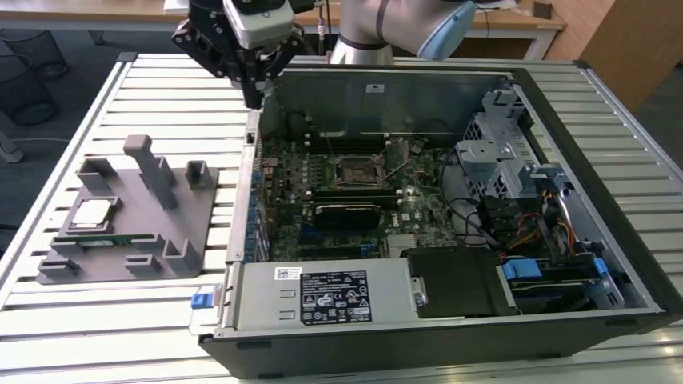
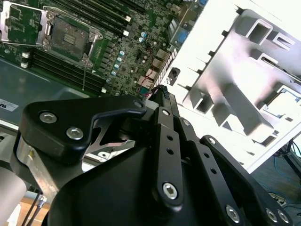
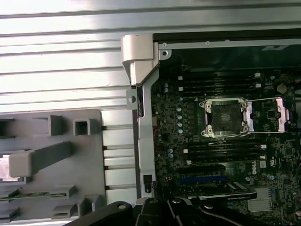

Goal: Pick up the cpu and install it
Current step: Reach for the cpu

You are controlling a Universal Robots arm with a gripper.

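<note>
Slatted desk [image 1: 149,80] held everything: cpu [image 1: 91,214] lay unpicked on its tray [image 1: 107,268], socket [image 1: 356,170] stood empty, claw [image 1: 254,98] hung closed on nothing.

An open computer case [image 1: 427,96] fills the centre and right of the exterior view, its green motherboard [image 1: 417,192] and bare socket [image 1: 357,170] exposed. At left, a grey plastic tray [image 1: 107,268] holding a green memory stick [image 1: 104,239] rests on the slatted worktop [image 1: 96,320].
</note>
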